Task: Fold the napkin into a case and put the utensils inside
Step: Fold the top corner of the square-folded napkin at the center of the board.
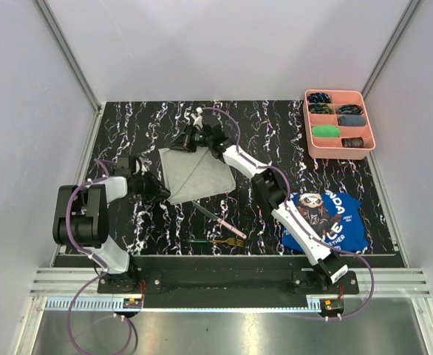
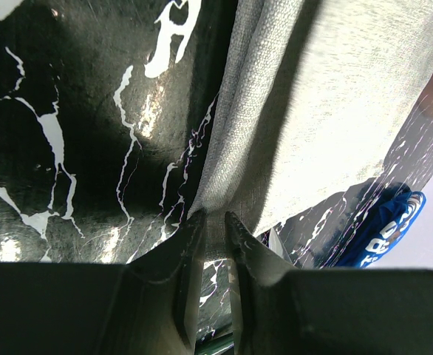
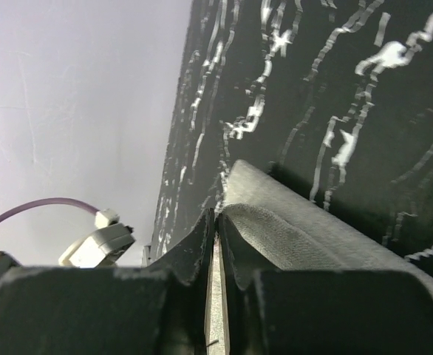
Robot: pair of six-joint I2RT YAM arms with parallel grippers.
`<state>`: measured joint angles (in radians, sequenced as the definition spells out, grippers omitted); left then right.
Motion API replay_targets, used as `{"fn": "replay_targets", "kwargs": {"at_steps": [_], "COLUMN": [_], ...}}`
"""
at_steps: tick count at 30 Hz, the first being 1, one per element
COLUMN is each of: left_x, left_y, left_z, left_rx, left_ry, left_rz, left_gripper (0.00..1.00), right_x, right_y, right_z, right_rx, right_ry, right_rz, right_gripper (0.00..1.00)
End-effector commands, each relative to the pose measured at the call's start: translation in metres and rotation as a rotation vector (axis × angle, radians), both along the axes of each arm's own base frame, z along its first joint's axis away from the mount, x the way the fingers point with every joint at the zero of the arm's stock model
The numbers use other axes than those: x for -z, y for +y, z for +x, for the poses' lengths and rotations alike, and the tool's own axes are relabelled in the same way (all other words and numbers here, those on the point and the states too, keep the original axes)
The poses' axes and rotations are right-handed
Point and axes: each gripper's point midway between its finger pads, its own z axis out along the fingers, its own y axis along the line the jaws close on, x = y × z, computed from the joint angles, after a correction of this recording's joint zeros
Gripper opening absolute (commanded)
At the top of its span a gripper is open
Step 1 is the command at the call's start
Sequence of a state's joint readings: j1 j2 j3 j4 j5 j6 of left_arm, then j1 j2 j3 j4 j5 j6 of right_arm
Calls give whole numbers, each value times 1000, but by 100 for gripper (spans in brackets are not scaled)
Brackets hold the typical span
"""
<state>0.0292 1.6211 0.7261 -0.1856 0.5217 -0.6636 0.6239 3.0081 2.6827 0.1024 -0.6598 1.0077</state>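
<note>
Top external gives the whole layout: the napkin point(image 1: 198, 174) lies mid-worktop point(image 1: 275, 126), thin grey cloth with a diagonal crease. The pink-handled knife point(image 1: 218, 220) and green-handled fork point(image 1: 218, 241) lie just in front of it, with the pink tray point(image 1: 342, 155) and blue printed cloth point(image 1: 327, 222) off to the right. Only the wrist views show the weave. Right wrist: my right fingers point(image 3: 210, 222) are pinched on the far corner, cloth tented into a ridge. Left wrist: my left fingers point(image 2: 200, 225) sit at the near-left corner's layered edge with a slim gap between them, and I can't tell if they're gripping.
</note>
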Motion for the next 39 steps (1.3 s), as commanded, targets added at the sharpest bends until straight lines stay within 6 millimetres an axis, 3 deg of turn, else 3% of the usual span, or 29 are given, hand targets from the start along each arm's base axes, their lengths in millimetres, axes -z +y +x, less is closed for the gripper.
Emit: {"fn": "replay_targets", "kwargs": {"at_steps": [1,9,11,16,17,18,19,20,21,22,23,24,25,26,27,28,29,31,36,39], "left_x": [2,-16,-25,-61,-68,-83,-89,-96,-106,-109,-106,-117,-117,-109,-117,-116,-105,-109,-95,-78], "left_y": [0,9,16,37,40,42,42,37,33,27,20,17,11,7,6,2,2,-2,-25,-23], "left_z": [1,3,7,20,25,35,39,44,58,64,71,82,87,93,105,112,120,138,168,176], "left_rx": [3,-43,-75,-150,-163,-166,-163,-141,-122,-101,-72,-56,-38,-23,-21,-11,-14,-7,23,0], "left_ry": [-9,-52,-79,-166,-188,-236,-250,-268,-299,-306,-297,-324,-326,-301,-323,-328,-310,-330,-317,-292], "left_rz": [5,28,47,105,114,120,117,89,60,30,-13,-37,-55,-76,-85,-90,-87,-96,-150,-138], "left_gripper": [23,36,43,48,48,49,49,49,48,45,44,43,42,41,40,40,40,40,38,37], "right_x": [-22,-27,-43,-88,-111,-121,-123,-146,-152,-132,-156,-156,-135,-155,-152,-129,-138,-118,-91,-78], "right_y": [11,18,19,14,10,6,2,-12,-20,-28,-46,-58,-69,-79,-98,-107,-115,-134,-157,-153], "right_z": [2,3,5,7,6,7,6,10,11,8,13,16,12,8,16,11,9,9,12,16], "right_rx": [25,53,60,62,58,54,44,52,45,26,42,48,26,25,49,34,33,25,10,-13], "right_ry": [-54,-67,-86,-152,-175,-183,-174,-189,-193,-134,-165,-151,-109,-132,-123,-98,-119,-103,-76,-73], "right_rz": [41,49,66,85,101,103,87,79,73,22,17,3,-31,-26,-42,-79,-82,-113,-133,-123], "right_gripper": [12,24,29,38,41,41,41,41,42,43,44,45,45,45,46,46,46,45,35,31]}}
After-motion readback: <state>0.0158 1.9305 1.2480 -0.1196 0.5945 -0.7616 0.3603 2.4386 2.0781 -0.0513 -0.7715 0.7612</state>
